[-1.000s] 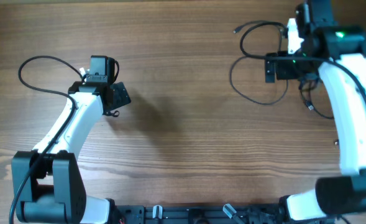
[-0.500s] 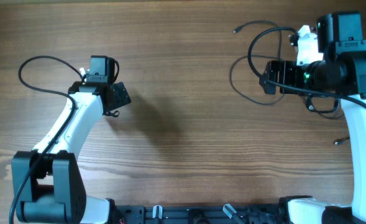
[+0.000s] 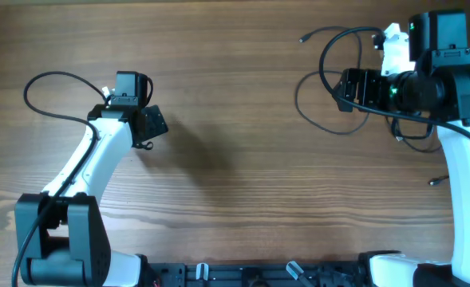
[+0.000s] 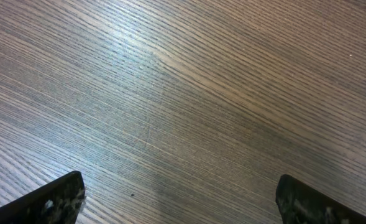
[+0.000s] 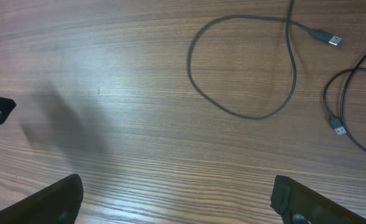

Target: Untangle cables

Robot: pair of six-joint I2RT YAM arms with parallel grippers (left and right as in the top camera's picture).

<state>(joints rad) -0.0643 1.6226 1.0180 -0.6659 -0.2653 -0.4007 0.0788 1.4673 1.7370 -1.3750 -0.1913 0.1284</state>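
Two sets of fingers, both spread wide and pinching nothing: left fingers [image 4: 52,200] over the wood-grain worktop [image 3: 235,96], right fingers [image 5: 49,200] above the cables [image 5: 245,114]. These lie at the worktop's far right corner, seemingly three thin black cords in loose crossing loops with small plug ends [image 5: 333,41], partly hidden by the right arm [image 3: 458,159].

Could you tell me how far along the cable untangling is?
Done: no knot shows in the right wrist view; the looped cable and second cable lie apart. In hand: nothing; right gripper hovers open by them, left gripper open, far off. Left: the loop crosses itself near its plug.
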